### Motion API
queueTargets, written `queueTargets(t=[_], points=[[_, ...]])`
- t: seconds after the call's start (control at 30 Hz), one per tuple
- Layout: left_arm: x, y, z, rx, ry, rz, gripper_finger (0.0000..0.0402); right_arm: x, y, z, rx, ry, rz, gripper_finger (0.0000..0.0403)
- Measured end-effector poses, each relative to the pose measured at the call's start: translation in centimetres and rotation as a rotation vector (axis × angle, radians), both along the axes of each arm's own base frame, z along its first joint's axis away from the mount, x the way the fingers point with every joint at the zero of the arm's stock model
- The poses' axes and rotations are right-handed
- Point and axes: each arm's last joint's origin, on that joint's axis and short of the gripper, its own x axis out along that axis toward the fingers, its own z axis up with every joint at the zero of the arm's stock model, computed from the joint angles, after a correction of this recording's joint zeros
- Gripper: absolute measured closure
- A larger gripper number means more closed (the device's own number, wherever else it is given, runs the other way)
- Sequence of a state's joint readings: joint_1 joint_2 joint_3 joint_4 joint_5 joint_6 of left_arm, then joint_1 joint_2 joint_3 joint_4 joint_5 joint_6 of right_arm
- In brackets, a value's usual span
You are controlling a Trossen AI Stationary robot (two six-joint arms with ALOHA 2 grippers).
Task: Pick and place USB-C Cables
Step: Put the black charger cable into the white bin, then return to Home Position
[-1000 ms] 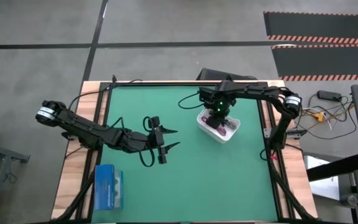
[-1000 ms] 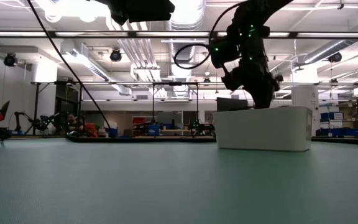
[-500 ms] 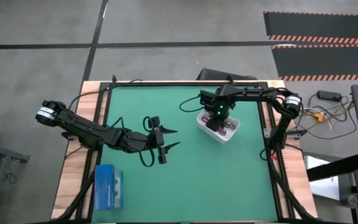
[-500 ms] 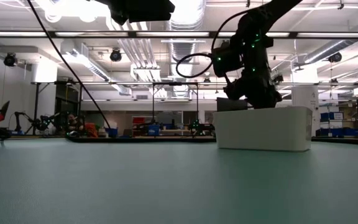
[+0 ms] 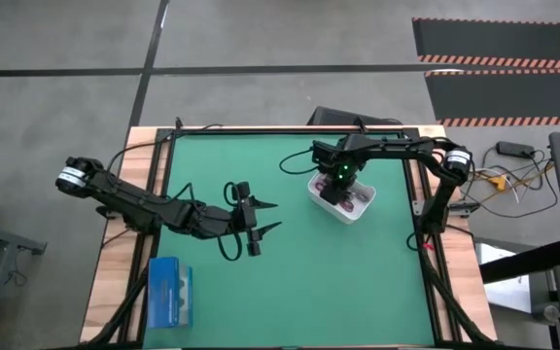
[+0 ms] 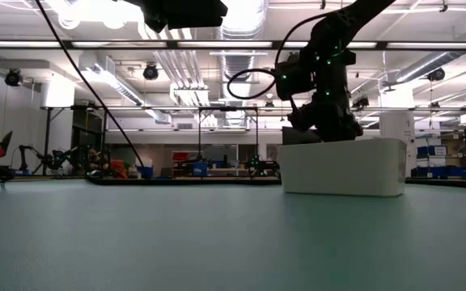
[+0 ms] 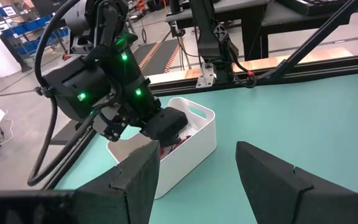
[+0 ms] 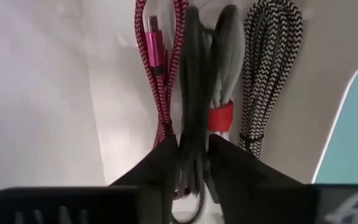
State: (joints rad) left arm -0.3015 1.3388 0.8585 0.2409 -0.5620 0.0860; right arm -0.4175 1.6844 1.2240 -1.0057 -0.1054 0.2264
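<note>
Down inside the white bin (image 5: 343, 201), on the tabletop's (image 5: 338, 282) far right, my right tool (image 8: 193, 168) is opening around the black cable (image 8: 191, 93). Red cable (image 8: 160, 74) and grey cable (image 8: 229, 68) touch it, so lifting may snag and drag them. My left tool (image 5: 265, 217) waits mid-tabletop, fingers apart.

Dark arms (image 5: 154, 207) — green lights (wrist)
</note>
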Motion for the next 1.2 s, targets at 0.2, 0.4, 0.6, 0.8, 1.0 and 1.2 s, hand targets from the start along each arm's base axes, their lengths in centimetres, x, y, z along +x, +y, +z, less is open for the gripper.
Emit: queueTargets(t=[0.2,0.4,0.6,0.8,1.0,1.2], points=[[0.0,0.0,0.0,0.0,0.0,0.0,0.0205,0.1,0.0,0.2,-0.003,-0.005,-0.001,0.0282],[-0.1,0.0,0.0,0.001,0.004,-0.002,0.0205,-0.2,0.1,2.6,-0.024,-0.052,0.0,0.0267],[-2.5,-0.5,0.8,0.005,0.088,-0.042,0.0205,-1.1,2.8,6.1,-0.115,-0.247,0.07,0.0277],[-6.1,-1.1,1.5,-0.001,0.055,-0.119,0.0205,-3.0,6.5,8.3,-0.258,-0.589,0.203,0.0296],[-10.1,0.4,0.7,-0.057,-0.023,-0.131,0.0236,-6.4,9.0,8.1,-0.378,-0.847,0.358,0.0322],[-13.6,2.1,-1.6,-0.138,-0.08,-0.116,0.0325,-9.6,9.8,6.5,-0.503,-1.017,0.461,0.0366]])
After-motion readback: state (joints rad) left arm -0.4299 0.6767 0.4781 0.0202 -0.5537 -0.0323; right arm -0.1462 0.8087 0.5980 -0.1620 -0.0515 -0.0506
